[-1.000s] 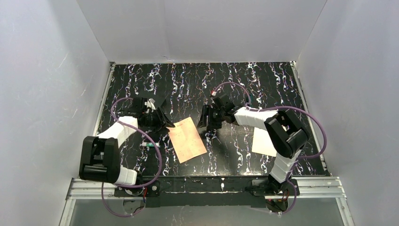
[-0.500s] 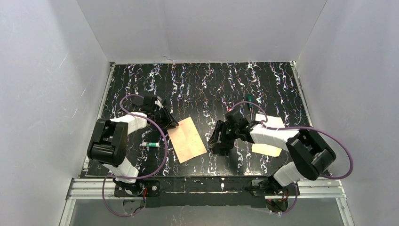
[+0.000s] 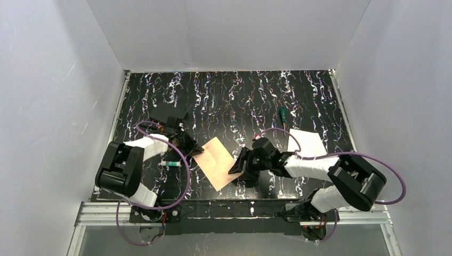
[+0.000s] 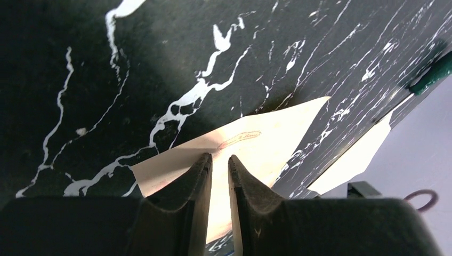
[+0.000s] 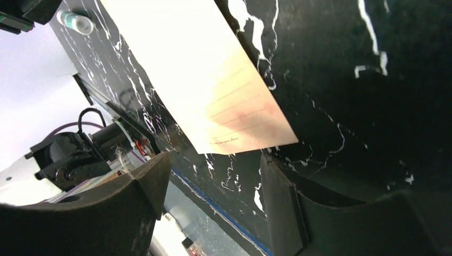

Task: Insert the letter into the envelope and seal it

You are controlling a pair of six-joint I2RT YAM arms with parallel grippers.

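Plainly, the left claw (image 4: 218,160) is narrowed almost shut over the left corner of the flat cream paper letter (image 3: 216,162). The right claw (image 5: 213,160) gapes wide at its right corner. The bright white paper envelope (image 3: 308,143) lies well apart on the black marbled surface (image 3: 224,96). It looks light and floppy, best pinched at an edge.

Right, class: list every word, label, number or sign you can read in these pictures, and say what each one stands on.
No text here can be read.
The letter: a short printed line near one edge, with faint ruled lines, too blurred to read.
Small white tube: a green band, too small to show any wording.
Green pen: no markings can be made out.
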